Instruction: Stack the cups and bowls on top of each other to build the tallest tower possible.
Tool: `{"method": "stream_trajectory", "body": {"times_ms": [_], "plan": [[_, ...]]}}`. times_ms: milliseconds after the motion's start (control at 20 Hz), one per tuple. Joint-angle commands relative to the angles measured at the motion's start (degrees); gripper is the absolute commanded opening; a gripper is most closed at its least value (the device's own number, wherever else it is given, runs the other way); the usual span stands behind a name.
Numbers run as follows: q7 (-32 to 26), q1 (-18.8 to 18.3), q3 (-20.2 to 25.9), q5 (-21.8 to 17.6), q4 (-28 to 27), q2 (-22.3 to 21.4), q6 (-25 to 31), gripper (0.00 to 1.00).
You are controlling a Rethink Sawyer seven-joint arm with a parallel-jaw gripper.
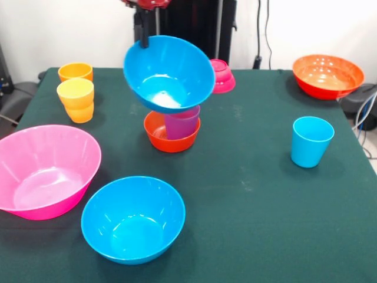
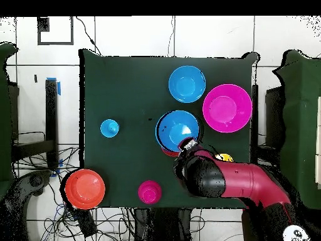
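- Front view: gripper (image 1: 143, 39) clamped the far rim of a tilted blue bowl (image 1: 169, 73), held above the purple cup (image 1: 182, 123) inside the orange-red bowl (image 1: 171, 132); levelling before release seemed advisable.
- Overhead view: blue bowl (image 2: 177, 128) hid the stack; centring over it seemed wise.

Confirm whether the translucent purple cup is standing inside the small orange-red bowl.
Yes: in the front view the translucent purple cup stands upright inside the small orange-red bowl, under the tilted blue bowl held by the gripper.
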Motion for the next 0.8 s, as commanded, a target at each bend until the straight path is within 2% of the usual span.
{"method": "stream_trajectory", "body": {"times_ms": [50,300,600,800], "plan": [[-7.9,1.0,1.6,-3.7,-1.5,2.1,5.2,0.0],[-5.3,1.9,1.0,-2.9,0.7,2.4,4.3,0.0],[-2.7,2.6,2.3,3.2,5.3,0.4,7.3,0.0],[-0.8,4.3,2.0,5.6,7.2,-1.0,7.1,0.0]]}}
